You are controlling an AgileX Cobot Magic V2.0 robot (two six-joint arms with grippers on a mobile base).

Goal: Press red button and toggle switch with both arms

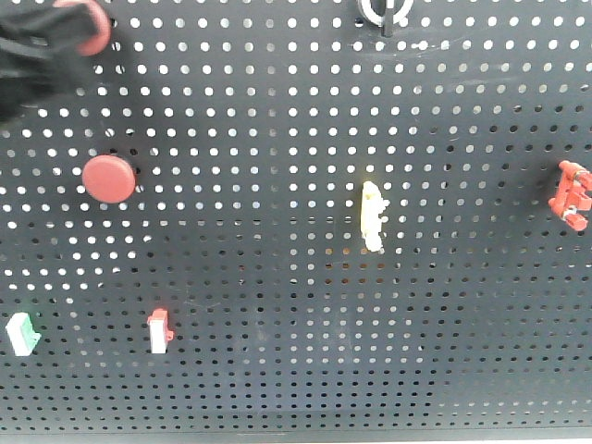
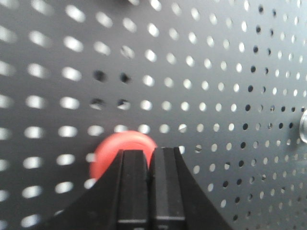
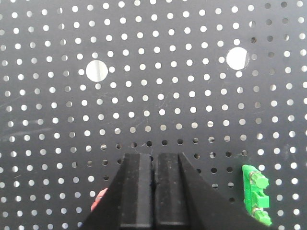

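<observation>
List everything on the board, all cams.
pegboard: 1, dark grey, fills every view
upper red button: 1, red, top left, partly behind the black arm
lower red button: 1, red, left side, mid-height
yellow switch: 1, yellow, centre
red-and-white switch: 1, red and white, lower left
green-and-white switch: 1, green and white, bottom left edge
red clip: 1, red, right edge
ring: 1, white, top edge, cut off
green block: 1, green, lower right of the right wrist view
left gripper: 1, black, shut, in front of a red button
right gripper: 1, black, shut, facing bare board
</observation>
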